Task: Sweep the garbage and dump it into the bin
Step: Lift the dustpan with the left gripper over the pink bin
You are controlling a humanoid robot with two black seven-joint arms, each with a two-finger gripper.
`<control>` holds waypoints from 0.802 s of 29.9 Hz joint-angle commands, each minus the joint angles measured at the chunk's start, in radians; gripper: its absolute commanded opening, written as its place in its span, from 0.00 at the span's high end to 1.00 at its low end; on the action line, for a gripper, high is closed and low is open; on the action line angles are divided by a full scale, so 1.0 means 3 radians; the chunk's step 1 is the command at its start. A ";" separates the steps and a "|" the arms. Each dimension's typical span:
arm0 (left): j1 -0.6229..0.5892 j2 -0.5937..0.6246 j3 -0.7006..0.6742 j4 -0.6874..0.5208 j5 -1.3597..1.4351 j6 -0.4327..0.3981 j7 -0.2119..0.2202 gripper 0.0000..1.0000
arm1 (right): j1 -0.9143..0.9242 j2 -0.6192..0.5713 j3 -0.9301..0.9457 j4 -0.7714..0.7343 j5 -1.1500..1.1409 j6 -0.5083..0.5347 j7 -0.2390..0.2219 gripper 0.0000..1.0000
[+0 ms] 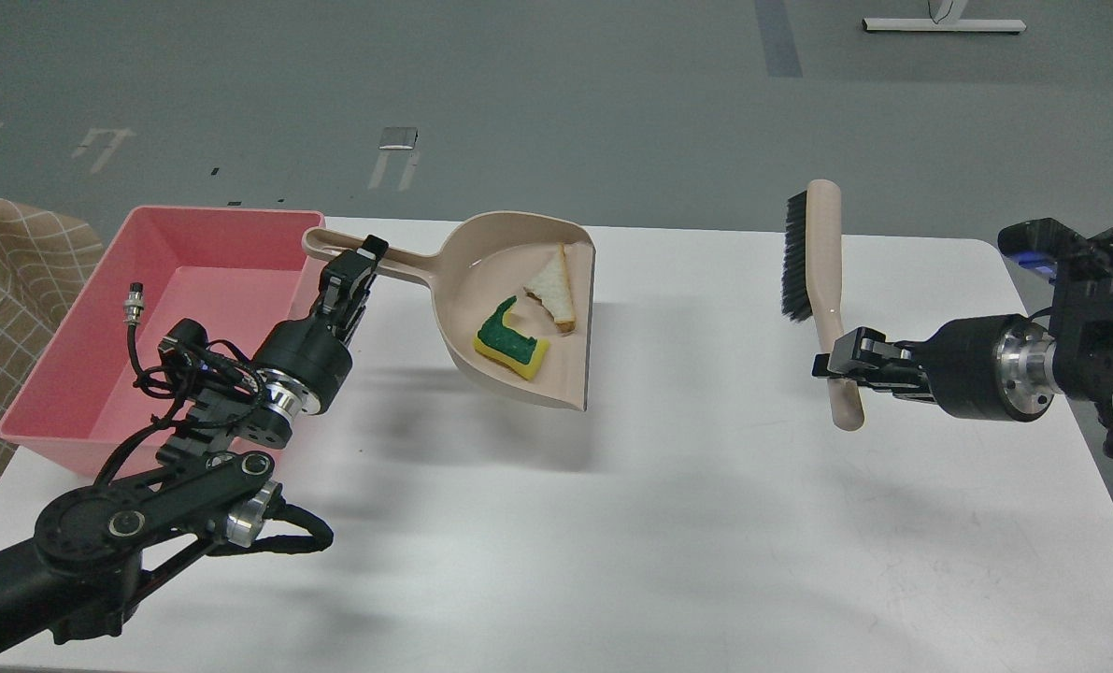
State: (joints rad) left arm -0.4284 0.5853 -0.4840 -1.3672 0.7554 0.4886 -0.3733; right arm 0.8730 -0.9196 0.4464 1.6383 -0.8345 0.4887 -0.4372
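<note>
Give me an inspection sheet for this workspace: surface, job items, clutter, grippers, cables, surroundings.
Surface: white table, arm shadows on it.
Job's things: yellow-green sponge and bread slice both lie in the beige dustpan, which is held lifted beside the pink bin; nothing seen inside the bin.
Clutter: nothing seen.
Grippers: left gripper shut on the dustpan handle; right gripper shut on the brush handle, bristles up and facing left.
Cables: black cable loops with a metal connector on the left arm, over the bin.
Surroundings: grey floor with markings, checked cloth at left, white furniture base far back.
</note>
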 commanded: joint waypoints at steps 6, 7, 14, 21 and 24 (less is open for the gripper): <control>-0.0091 0.0303 -0.0007 -0.0080 -0.0115 0.0000 0.0002 1.00 | 0.0000 0.0008 0.0000 0.0000 0.0000 0.0000 0.0000 1.00; -0.0096 0.0334 -0.0013 -0.0080 -0.0120 0.0000 0.0002 1.00 | 0.0000 0.0008 0.0000 0.0000 0.0000 0.0000 0.0000 1.00; -0.0111 0.0554 -0.0099 -0.0050 -0.0202 0.0000 -0.0008 1.00 | -0.0011 0.0033 -0.0005 -0.0005 0.0000 0.0000 0.0000 1.00; -0.0106 0.0820 -0.0314 -0.0024 -0.0212 0.0000 -0.0008 1.00 | -0.0026 0.0038 -0.0010 -0.0005 0.0000 0.0000 0.0000 1.00; -0.0101 0.0943 -0.0355 -0.0024 -0.0212 0.0000 -0.0008 1.00 | -0.0031 0.0038 -0.0015 -0.0010 0.0000 0.0000 0.0000 1.00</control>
State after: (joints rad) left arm -0.4616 0.8329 -0.5784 -1.3746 0.6919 0.4887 -0.3758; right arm 0.8648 -0.9083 0.4435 1.6367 -0.8344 0.4886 -0.4372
